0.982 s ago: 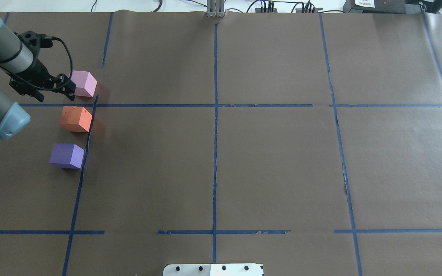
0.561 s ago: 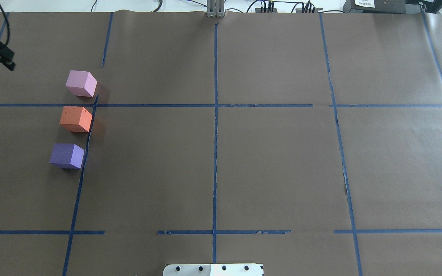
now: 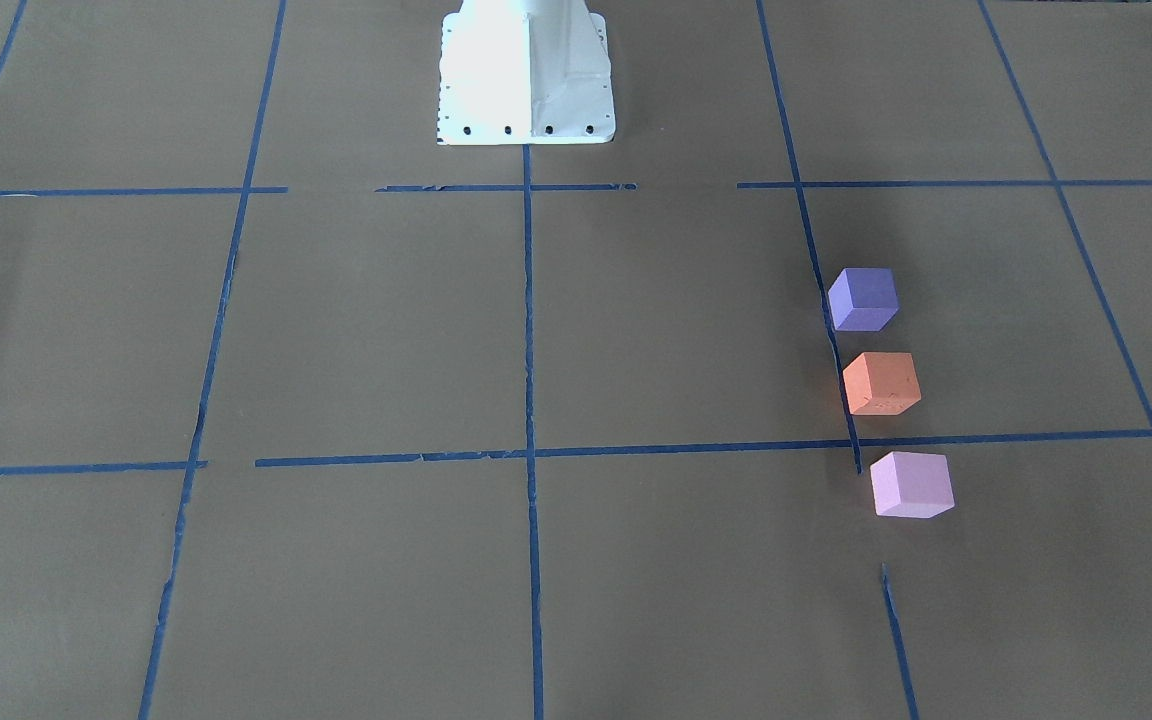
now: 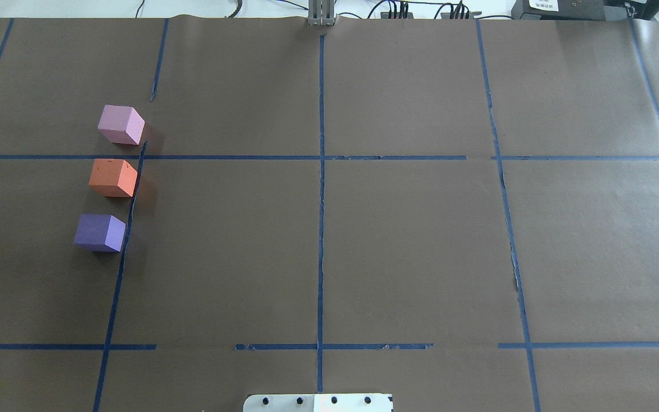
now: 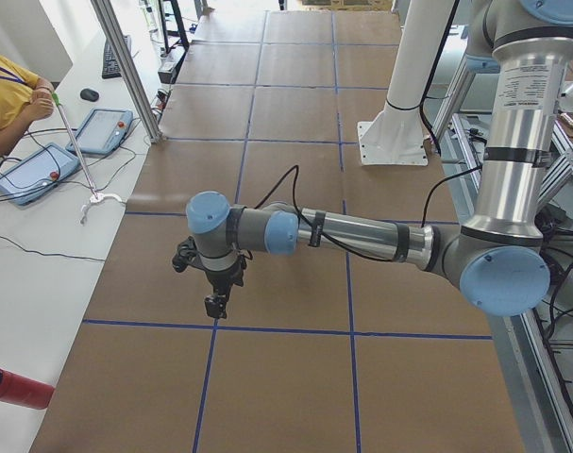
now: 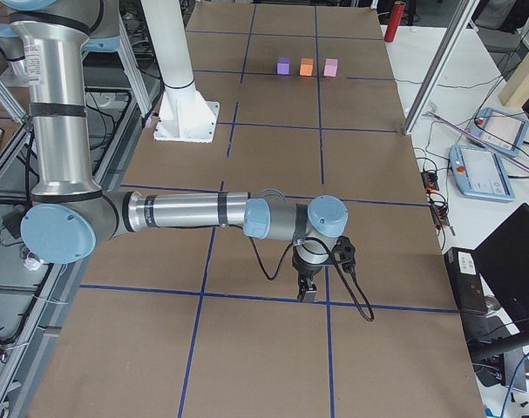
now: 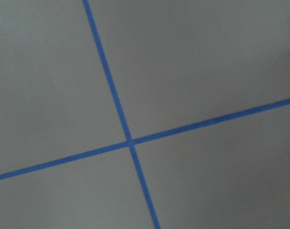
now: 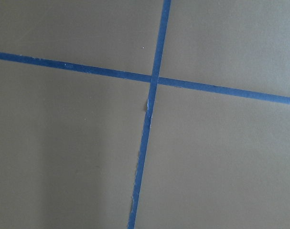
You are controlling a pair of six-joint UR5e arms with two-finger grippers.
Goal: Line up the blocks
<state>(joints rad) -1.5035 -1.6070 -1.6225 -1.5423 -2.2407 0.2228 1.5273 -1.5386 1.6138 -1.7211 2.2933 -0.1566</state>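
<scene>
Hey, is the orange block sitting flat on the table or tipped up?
Flat: the orange block rests squarely on the table, apart from the purple block and the pink block.

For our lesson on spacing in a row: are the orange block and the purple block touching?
Apart. The overhead exterior view shows a strip of bare brown paper between the orange block and the purple block.

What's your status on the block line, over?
Status: left claw, right claw away from blocks; left open, right open or shut unreadable. Line: purple block, orange block, pink block, gaps between. Nothing obstructing.
</scene>
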